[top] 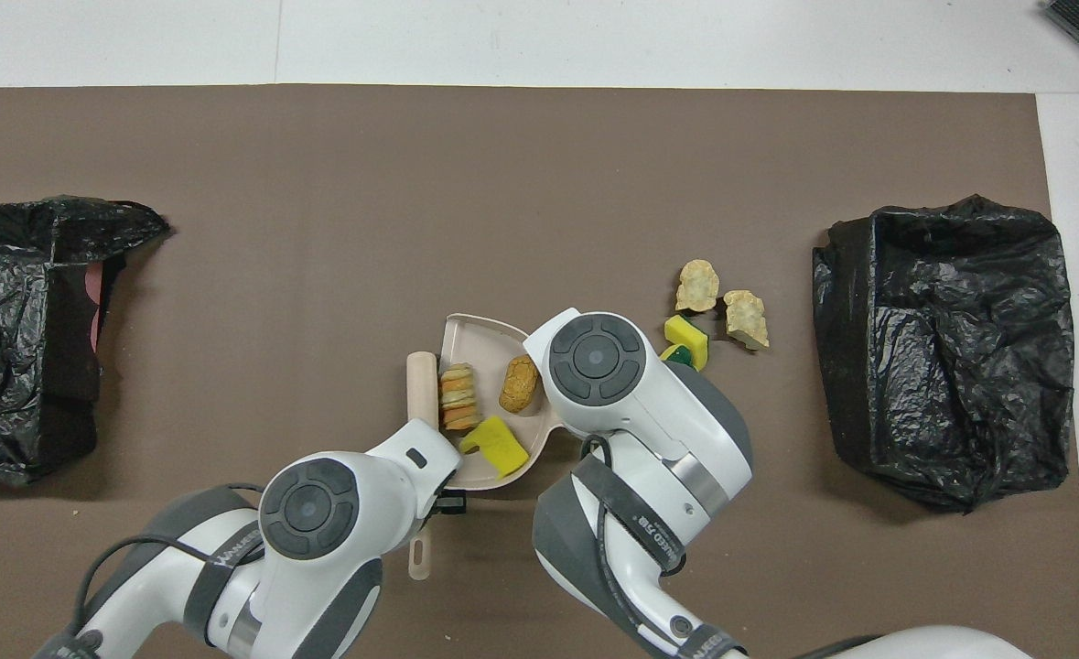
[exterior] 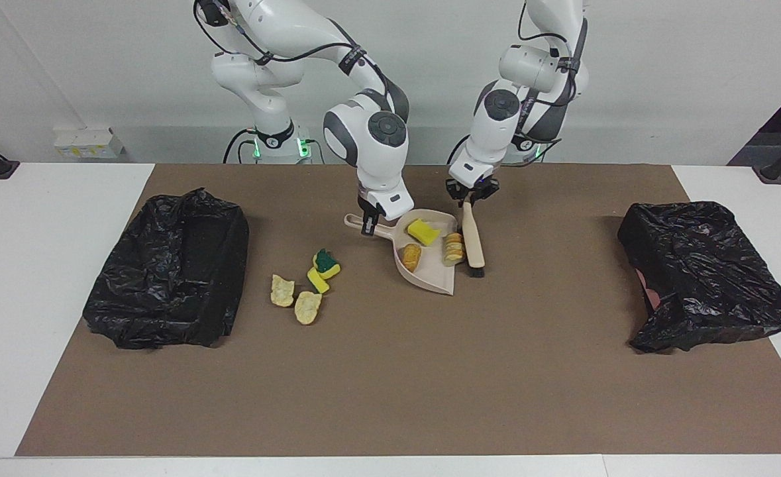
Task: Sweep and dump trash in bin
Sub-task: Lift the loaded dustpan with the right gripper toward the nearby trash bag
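The beige dustpan [exterior: 431, 275] rests on the brown mat near the robots, and it also shows in the overhead view [top: 475, 337]. In it lie a yellow sponge piece [exterior: 423, 231], a tan bread chunk [exterior: 411, 256] and a layered scrap [exterior: 454, 248]. My right gripper [exterior: 368, 222] is shut on the dustpan's handle. My left gripper [exterior: 472, 197] is shut on the beige brush [exterior: 473, 240], which lies along the dustpan's side. Several loose scraps lie on the mat toward the right arm's end: a green-backed sponge [exterior: 326, 262], a yellow sponge [exterior: 318, 281] and two tan chunks [exterior: 282, 290].
A bin lined with a black bag [exterior: 171, 278] stands at the right arm's end of the mat. Another bin with a black bag [exterior: 701, 271] stands at the left arm's end. White table borders the mat.
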You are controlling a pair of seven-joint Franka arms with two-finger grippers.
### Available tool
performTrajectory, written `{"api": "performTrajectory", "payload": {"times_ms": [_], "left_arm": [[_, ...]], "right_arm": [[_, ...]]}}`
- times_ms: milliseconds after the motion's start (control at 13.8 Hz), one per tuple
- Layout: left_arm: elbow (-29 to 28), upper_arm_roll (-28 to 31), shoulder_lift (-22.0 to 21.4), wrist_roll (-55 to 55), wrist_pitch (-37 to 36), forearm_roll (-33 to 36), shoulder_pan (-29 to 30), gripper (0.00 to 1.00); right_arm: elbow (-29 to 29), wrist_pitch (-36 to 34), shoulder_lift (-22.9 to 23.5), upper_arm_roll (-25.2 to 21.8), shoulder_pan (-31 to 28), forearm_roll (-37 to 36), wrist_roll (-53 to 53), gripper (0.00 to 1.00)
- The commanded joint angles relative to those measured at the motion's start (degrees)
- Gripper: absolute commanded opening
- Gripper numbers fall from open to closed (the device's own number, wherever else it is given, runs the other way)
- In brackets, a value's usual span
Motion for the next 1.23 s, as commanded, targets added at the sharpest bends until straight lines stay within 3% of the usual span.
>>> {"api": "performTrajectory", "payload": {"times_ms": [0,362,579,724,869,1014,1159], "left_arm": [[7.12,0.9,4.84,0.03,-0.17,-2.47,-2.09,0.0],[7.58,1.6,5.11,0.56,-2.8,-1.59,0.1,0.0],[7.93,1.6,4.59,0.29,-7.54,9.8,6.5,0.0],[7.84,1.6,4.32,0.38,-8.43,11.15,7.75,0.0],[7.58,1.61,3.97,0.3,-9.39,13.87,7.75,0.0],[7.14,1.52,3.45,-0.06,-9.49,13.88,7.4,0.0],[6.7,1.08,2.83,-2.59,-9.57,13.88,6.27,0.0]], "right_arm": [[-0.34,0.62,0.32,0.56,-0.37,-0.82,-0.12,0.0],[-0.17,-0.08,0.32,0.56,-0.37,-0.73,-0.03,0.0],[0.36,-1.04,-0.11,0.56,-1.08,-0.73,-0.3,0.0],[0.62,-2.09,-0.9,0.56,-1.34,-0.21,-0.3,0.0],[1.5,-6.64,-5.36,0.04,-3.09,0.76,-0.21,0.0],[2.12,-11.22,-10.9,-3.98,-3.45,5.92,-0.91,0.0],[2.29,-13.86,-14.86,-7.85,-3.45,6.65,-2.22,0.0]]}}
